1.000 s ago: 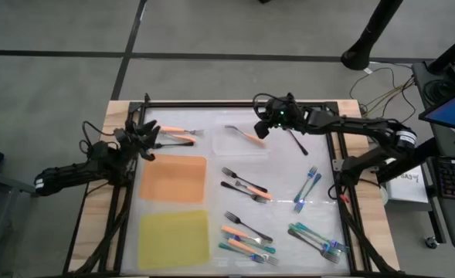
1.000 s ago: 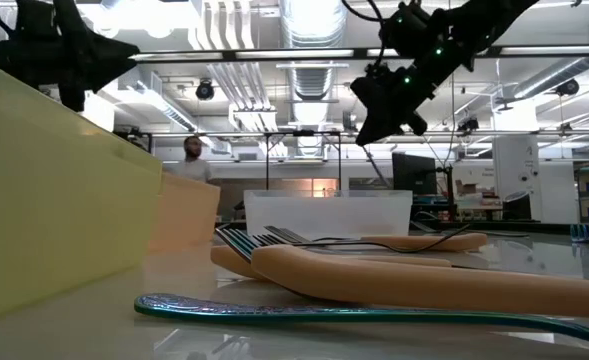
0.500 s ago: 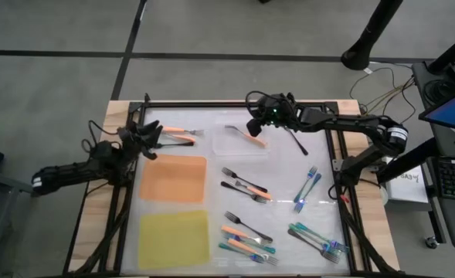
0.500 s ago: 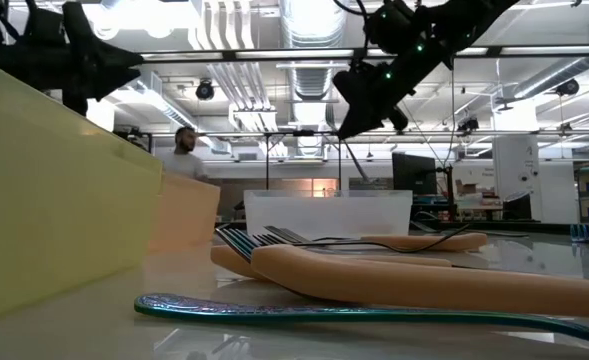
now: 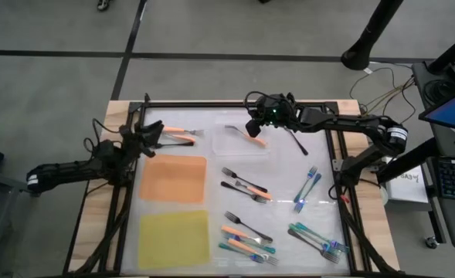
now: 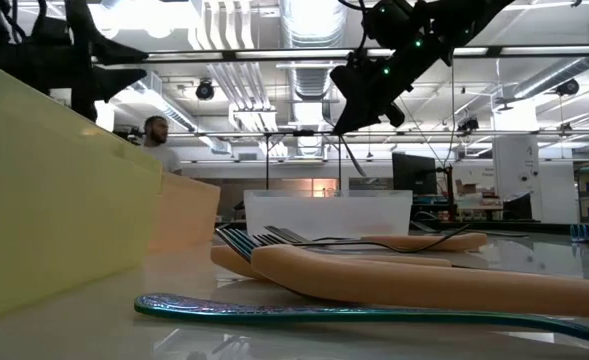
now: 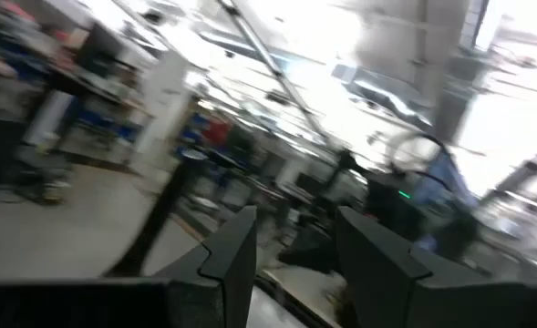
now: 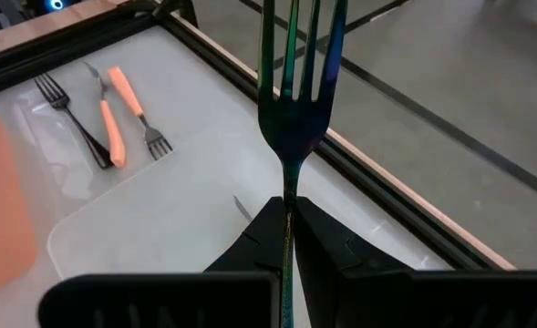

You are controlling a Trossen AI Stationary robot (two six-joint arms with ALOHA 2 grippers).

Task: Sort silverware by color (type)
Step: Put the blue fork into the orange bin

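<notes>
The iridescent teal fork (image 8: 295,87) I'm carrying stands tines-up in my right gripper (image 8: 286,223), whose fingers are pinched tight on its thin neck. In the high view that gripper (image 5: 256,126) hangs over the clear plastic tray (image 5: 231,146) at the far middle of the table. Over the last second I've swung it from right of the tray to just above it, then held, so I judge a handover to my left gripper comes next. An orange-handled knife (image 5: 252,137) already lies in that tray, so I doubt a teal fork belongs there. The remaining forks (image 5: 246,185) lie scattered right of the orange bin (image 5: 173,179) and yellow bin (image 5: 174,235). My left gripper (image 5: 148,139), fingers spread and empty, has eased slightly back beside two forks (image 5: 179,134) and a knife at the far left
</notes>
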